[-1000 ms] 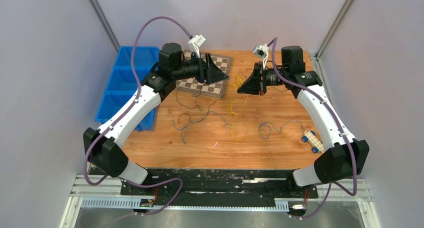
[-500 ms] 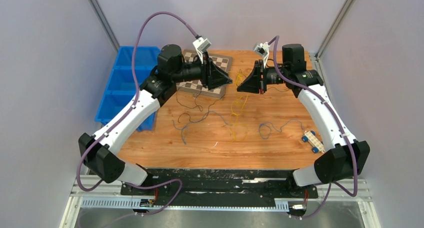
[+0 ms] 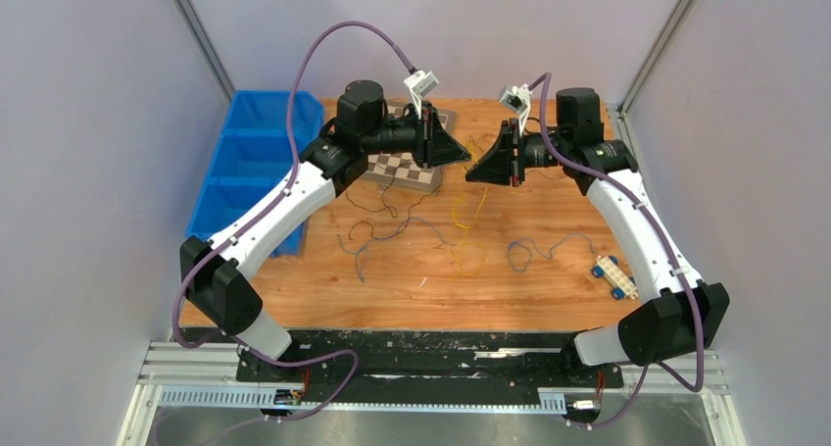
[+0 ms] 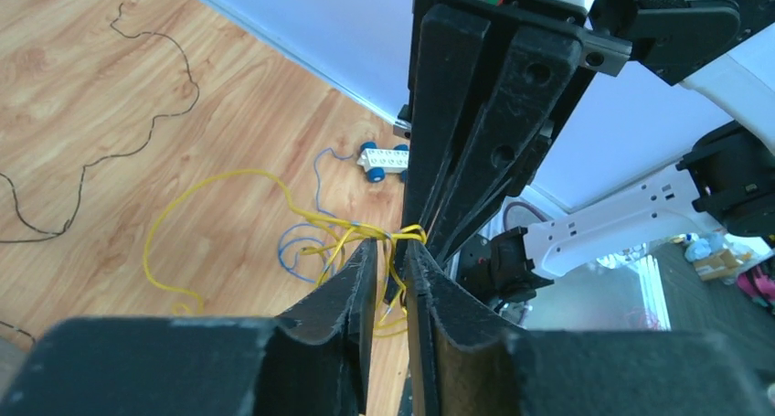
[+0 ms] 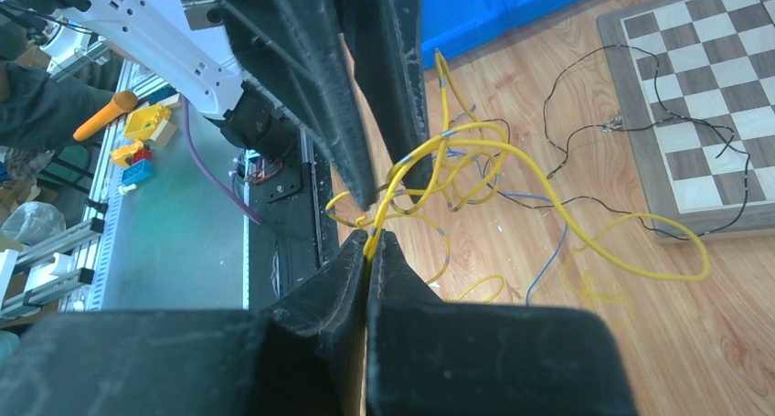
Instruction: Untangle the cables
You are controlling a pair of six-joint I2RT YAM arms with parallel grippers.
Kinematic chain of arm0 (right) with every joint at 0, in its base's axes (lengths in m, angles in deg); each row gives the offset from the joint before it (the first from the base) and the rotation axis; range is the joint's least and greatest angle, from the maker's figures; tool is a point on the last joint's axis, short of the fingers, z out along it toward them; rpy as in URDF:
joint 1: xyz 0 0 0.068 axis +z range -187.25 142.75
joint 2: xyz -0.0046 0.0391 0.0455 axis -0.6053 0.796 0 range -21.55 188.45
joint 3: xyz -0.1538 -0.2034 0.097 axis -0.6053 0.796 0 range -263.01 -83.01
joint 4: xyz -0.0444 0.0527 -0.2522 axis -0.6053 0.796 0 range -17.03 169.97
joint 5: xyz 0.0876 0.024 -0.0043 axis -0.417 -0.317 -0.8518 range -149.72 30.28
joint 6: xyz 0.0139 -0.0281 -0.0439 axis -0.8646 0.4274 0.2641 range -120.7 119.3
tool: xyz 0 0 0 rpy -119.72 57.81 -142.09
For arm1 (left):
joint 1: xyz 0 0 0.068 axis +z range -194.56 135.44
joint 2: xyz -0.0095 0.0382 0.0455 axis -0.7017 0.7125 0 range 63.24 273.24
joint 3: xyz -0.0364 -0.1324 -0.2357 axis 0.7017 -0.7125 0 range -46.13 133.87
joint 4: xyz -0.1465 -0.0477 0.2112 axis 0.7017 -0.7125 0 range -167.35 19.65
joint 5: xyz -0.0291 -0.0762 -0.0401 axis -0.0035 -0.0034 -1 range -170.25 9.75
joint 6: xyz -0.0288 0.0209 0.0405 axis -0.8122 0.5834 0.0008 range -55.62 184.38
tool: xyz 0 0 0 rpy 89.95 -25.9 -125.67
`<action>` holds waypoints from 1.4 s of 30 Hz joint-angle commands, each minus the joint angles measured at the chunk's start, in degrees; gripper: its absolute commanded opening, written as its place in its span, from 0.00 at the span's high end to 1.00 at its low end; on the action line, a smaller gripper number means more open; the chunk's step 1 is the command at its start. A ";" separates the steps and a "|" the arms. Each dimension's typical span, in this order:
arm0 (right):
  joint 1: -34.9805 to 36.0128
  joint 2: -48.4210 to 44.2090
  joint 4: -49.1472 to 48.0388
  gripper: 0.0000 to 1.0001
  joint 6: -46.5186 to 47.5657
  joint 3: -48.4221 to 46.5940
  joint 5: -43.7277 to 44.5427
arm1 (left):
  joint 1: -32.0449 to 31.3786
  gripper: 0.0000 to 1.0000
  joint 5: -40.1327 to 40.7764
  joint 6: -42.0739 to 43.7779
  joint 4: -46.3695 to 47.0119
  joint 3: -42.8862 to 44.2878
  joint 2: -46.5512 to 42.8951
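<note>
Yellow thin cable bunched in mid-air between both arms, loose ends trailing on the wooden table | black right gripper pinched closed on yellow strands | black left gripper tip-to-tip opposite, fingers narrowly parted around the wad

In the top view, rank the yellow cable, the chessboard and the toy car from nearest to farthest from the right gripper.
1. The yellow cable: pinched in the shut jaws of the right gripper, trailing down below it.
2. The chessboard: just to the left, at the far side.
3. The toy car: farthest, off to the near right.
</note>
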 commanded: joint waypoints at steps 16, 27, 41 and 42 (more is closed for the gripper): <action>-11.55 2.22 -2.33 0.91 5.53 8.66 1.13 | 8.94 1.00 -5.32 -9.97 11.72 10.81 -6.87; -24.71 13.84 -2.43 1.00 8.91 9.84 7.15 | 16.89 1.00 -2.24 -14.90 17.58 30.87 -3.27; -26.61 21.09 -4.96 1.00 9.64 14.20 24.53 | 21.81 1.00 3.37 -13.76 19.29 42.49 -1.62; -26.59 21.07 -5.34 1.00 9.62 14.69 25.54 | 22.35 1.00 3.75 -13.43 19.24 42.99 -1.53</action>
